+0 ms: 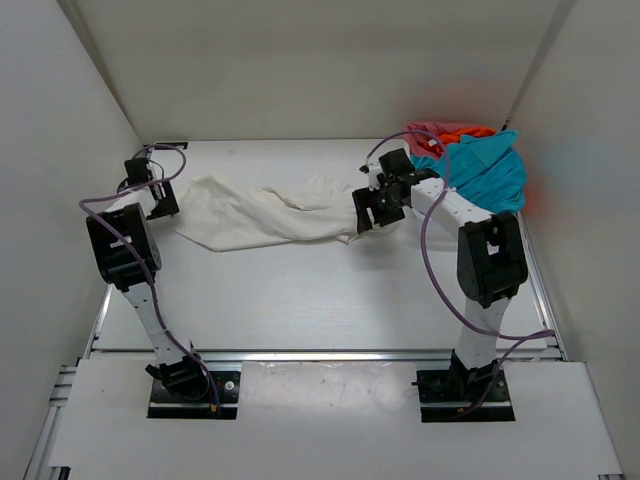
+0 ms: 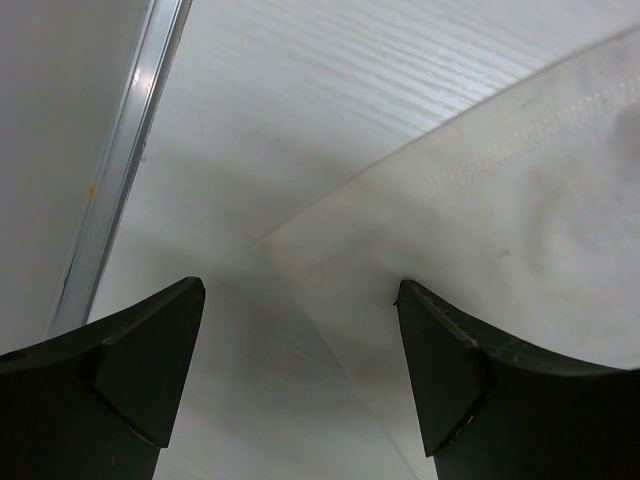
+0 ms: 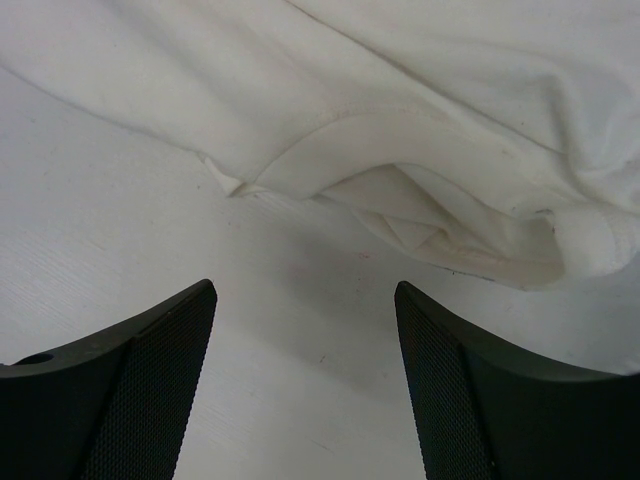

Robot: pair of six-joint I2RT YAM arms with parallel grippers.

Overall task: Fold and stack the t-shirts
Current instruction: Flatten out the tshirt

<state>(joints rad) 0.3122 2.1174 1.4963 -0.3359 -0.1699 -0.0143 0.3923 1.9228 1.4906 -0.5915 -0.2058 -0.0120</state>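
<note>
White t-shirt (image 1: 262, 212) lies rumpled, long axis running left to right. Left gripper (image 1: 163, 205) and right gripper (image 1: 368, 212), both spread empty, flank its ends.

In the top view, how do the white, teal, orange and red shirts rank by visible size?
white shirt
teal shirt
orange shirt and red shirt: small patches, mostly hidden, too alike to rank

The left arm (image 1: 150, 310) and right arm (image 1: 480, 322) are slim white tubes joined by chunky black joint housings. A purple cable (image 1: 425, 240) loops along each. Each stands on a black base plate (image 1: 193, 392). The left fingers (image 2: 130, 370) are smooth dark wedges. The right fingers (image 3: 140, 390) have a fine mesh texture.
</note>
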